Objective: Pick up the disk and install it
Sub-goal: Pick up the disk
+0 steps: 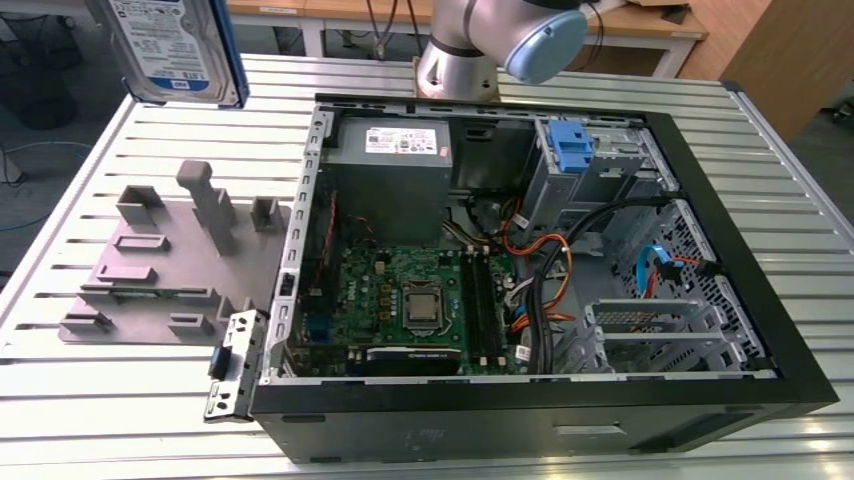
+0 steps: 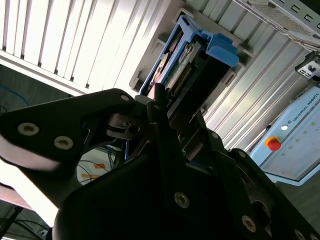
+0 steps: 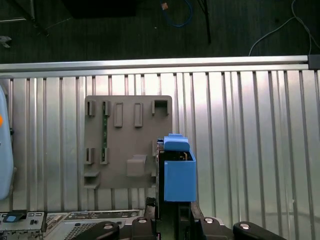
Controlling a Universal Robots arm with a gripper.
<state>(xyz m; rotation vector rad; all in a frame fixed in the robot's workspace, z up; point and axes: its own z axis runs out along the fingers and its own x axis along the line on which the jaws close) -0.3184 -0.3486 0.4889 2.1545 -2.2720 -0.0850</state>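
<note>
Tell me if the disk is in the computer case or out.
Out: the tool grips the disk above the grey fixture, outside the open case.

Table (image 1: 120, 420): ribbed aluminium slats, silver, with a plain rail along its far edge in the first wrist view.
Floor (image 3: 125, 30): dark, beyond the table's edge; a blue cable (image 3: 176, 11) lies on it.
Desk (image 1: 654, 22): light wood top, white legs, behind the table.
Cabinet (image 1: 774, 50): brown wood, at the exterior view's right.
Light: even, with pale glare on the slats.
</note>
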